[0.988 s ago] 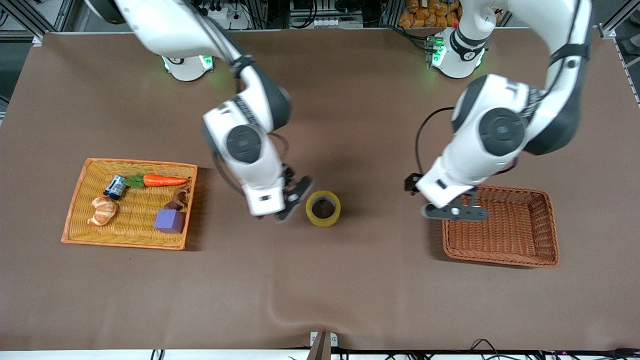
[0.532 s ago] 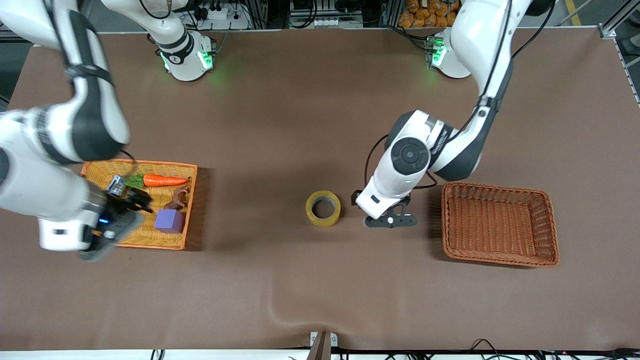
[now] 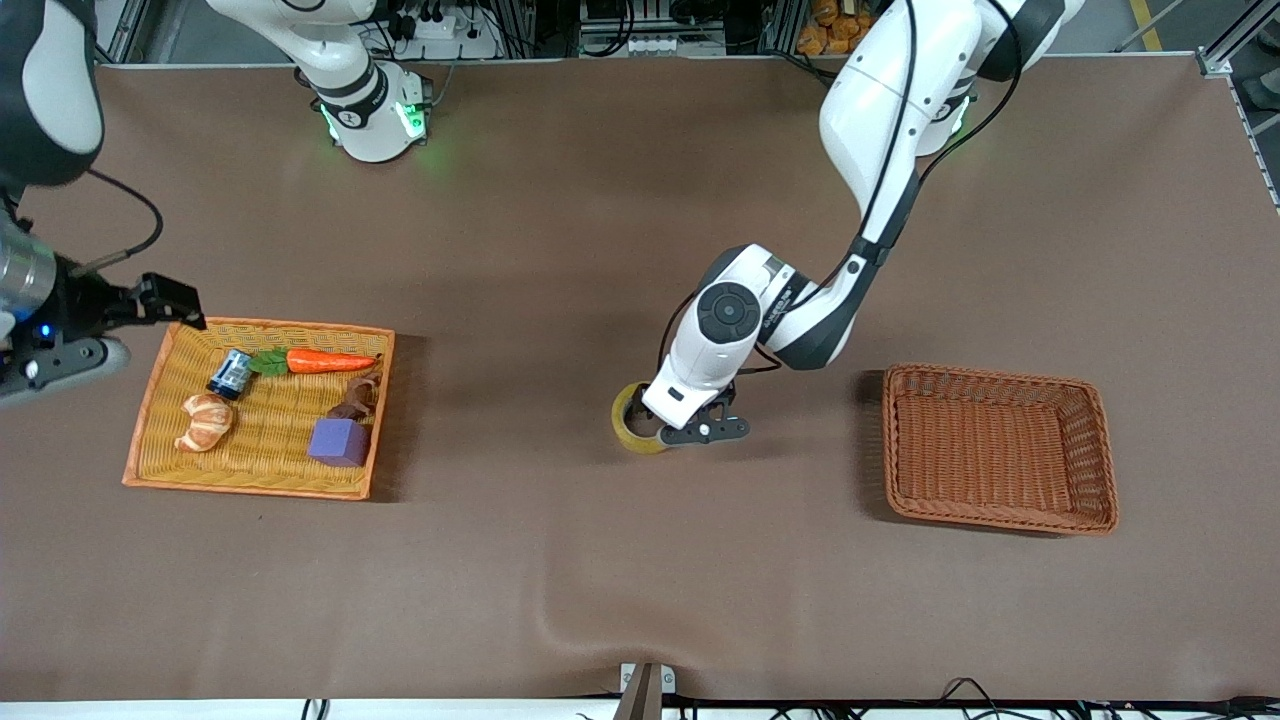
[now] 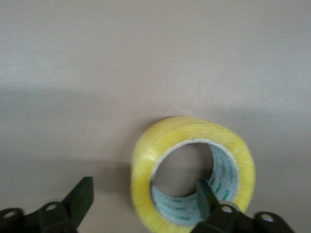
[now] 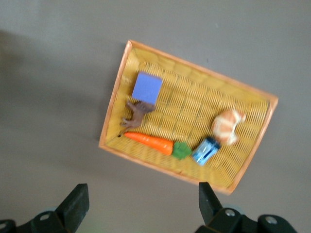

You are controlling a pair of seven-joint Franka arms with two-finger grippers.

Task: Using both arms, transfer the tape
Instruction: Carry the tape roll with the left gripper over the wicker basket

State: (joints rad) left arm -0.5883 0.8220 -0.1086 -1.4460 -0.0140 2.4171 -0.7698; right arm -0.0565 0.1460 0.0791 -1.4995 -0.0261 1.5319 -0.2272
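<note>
The tape (image 3: 632, 425) lies flat on the brown table (image 3: 600, 560) at frame centre. The left gripper (image 3: 690, 425) is down at it, fingers apart, one finger (image 4: 209, 196) inside the core and the other outside the wall. The right gripper (image 3: 60, 345) is still moving at the left edge, above the table beside the yellow basket (image 3: 150, 400), fingers spread and empty.

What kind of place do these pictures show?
Probably a robotics lab: a brown-covered table, two mounted arms, the left gripper at a tape roll, the right gripper near a tray of toy food.
</note>
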